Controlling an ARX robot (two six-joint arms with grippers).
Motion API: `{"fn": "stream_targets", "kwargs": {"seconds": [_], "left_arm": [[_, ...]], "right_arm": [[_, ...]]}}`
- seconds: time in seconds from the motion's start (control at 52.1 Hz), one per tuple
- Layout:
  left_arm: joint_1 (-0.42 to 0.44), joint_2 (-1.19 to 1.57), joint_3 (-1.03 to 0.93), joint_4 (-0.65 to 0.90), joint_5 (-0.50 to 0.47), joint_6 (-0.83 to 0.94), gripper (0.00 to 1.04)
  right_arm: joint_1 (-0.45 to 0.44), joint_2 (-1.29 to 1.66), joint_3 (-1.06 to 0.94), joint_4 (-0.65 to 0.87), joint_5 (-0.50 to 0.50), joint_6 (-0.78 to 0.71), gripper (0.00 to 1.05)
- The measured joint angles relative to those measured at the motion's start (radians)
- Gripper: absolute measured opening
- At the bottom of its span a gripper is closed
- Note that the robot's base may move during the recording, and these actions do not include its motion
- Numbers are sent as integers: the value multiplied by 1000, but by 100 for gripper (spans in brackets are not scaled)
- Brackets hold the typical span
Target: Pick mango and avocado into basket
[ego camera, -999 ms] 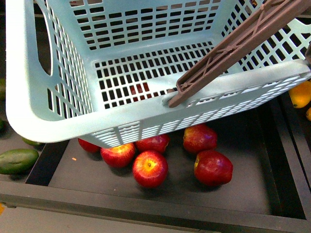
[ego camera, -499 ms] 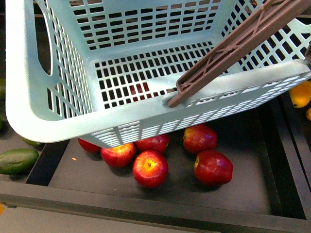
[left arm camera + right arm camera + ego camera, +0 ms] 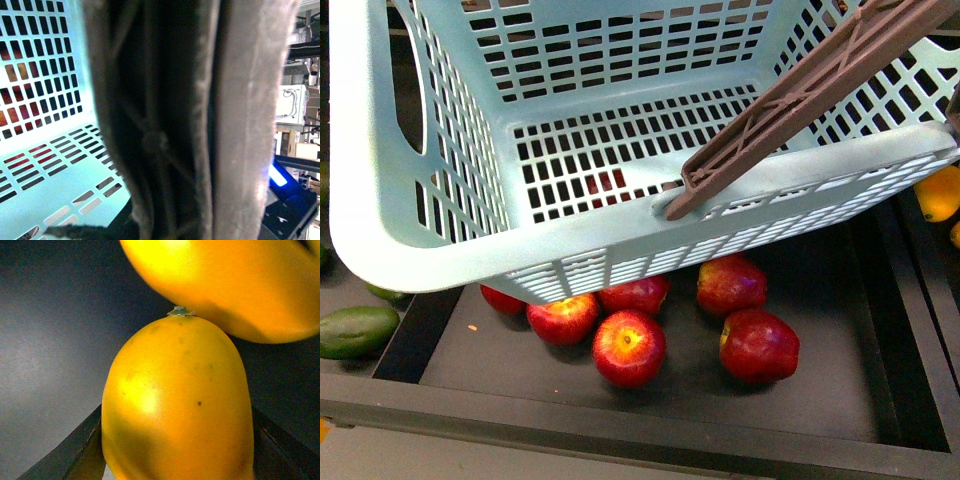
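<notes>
**Basket tilted over the apples, right arm down on a mango**

The teal basket (image 3: 380, 200) fills most of the front view. It is tipped at an angle above a dark tray (image 3: 820, 390), and red shows through its bottom slots. Its brown handle (image 3: 800, 95) slants up toward the right and off the edge of the picture. The left wrist camera sits hard against that handle, which blocks the view, so I cannot tell how the left arm's fingers stand.

Red apples (image 3: 629, 346) lie clustered in the tray, some partly under the basket. The right arm is down low over the mango (image 3: 175, 400), outside the basket. The right arm's fingers (image 3: 85, 450) are pressed to both of its flanks, and its stem end touches a second mango (image 3: 225, 285). A green avocado (image 3: 355, 330) lies left of the tray.
</notes>
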Motion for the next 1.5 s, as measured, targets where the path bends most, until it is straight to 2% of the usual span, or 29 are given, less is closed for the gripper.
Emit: {"fn": "stream_targets", "kwargs": {"seconds": [0.211, 0.307, 0.442, 0.538, 0.615, 0.634, 0.73, 0.903, 0.999, 1.153, 1.422, 1.498], "left_arm": [[0, 0, 0, 0, 2, 0, 15], [0, 0, 0, 0, 1, 0, 15], [0, 0, 0, 0, 1, 0, 15], [0, 0, 0, 0, 1, 0, 15], [0, 0, 0, 0, 0, 0, 15], [0, 0, 0, 0, 1, 0, 15], [0, 0, 0, 0, 1, 0, 15], [0, 0, 0, 0, 0, 0, 15], [0, 0, 0, 0, 0, 0, 15], [0, 0, 0, 0, 2, 0, 15], [0, 0, 0, 0, 1, 0, 15], [0, 0, 0, 0, 0, 0, 15]], "right_arm": [[-48, -328, -325, 140, -245, 71, 65], [-64, -514, -514, 243, -392, 153, 65], [-59, -776, -786, 500, -569, 370, 65], [-18, -961, -973, 772, -604, 622, 65], [43, -1082, -1094, 941, -602, 800, 65], [74, -1125, -1137, 998, -590, 879, 65], [185, -1253, -1242, 1145, -514, 1088, 65], [341, -1356, -1289, 1244, -361, 1287, 65], [433, -1362, -1302, 1250, -291, 1341, 65], [563, -1301, -1303, 1282, -192, 1345, 65], [711, -1169, -1228, 1300, -82, 1342, 65], [735, -1162, -1225, 1291, -76, 1335, 74]]}}
